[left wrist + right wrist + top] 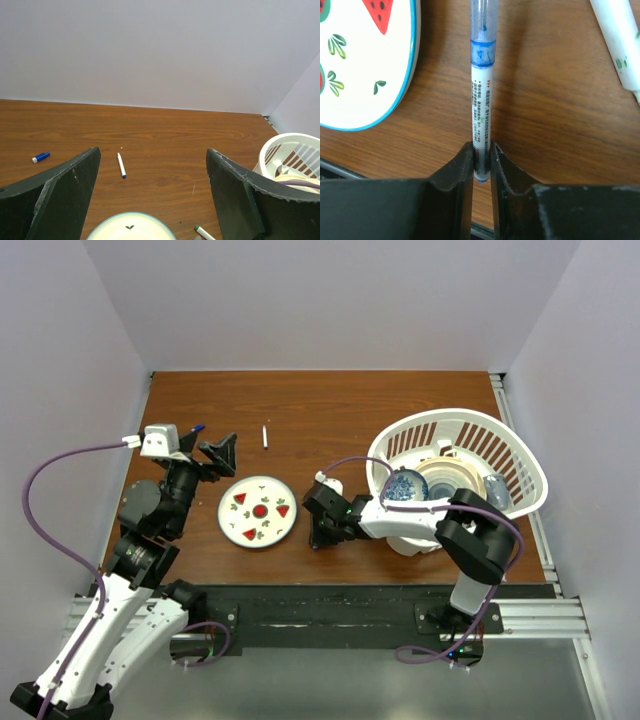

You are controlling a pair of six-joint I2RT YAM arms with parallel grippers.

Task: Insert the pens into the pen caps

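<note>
In the right wrist view my right gripper (482, 152) is shut on the rear end of a white pen (482, 107) with printed text, which lies on the table. A blue band and a translucent, blue-tinted cap (482, 25) sit at the pen's far end. A second white pen (620, 45) with green marks lies to its right. My left gripper (152, 155) hangs open above the table with nothing between its fingers. Beyond it lie a thin white pen (121, 165) with a blue tip and a small blue cap (41, 157). A green-tipped pen (205, 233) shows at the bottom edge.
A round white plate (228, 525) with red watermelon marks lies between the arms, its rim (395, 107) just left of the held pen. A white slatted basket (520, 465) holding bowls and other dishes stands at the right.
</note>
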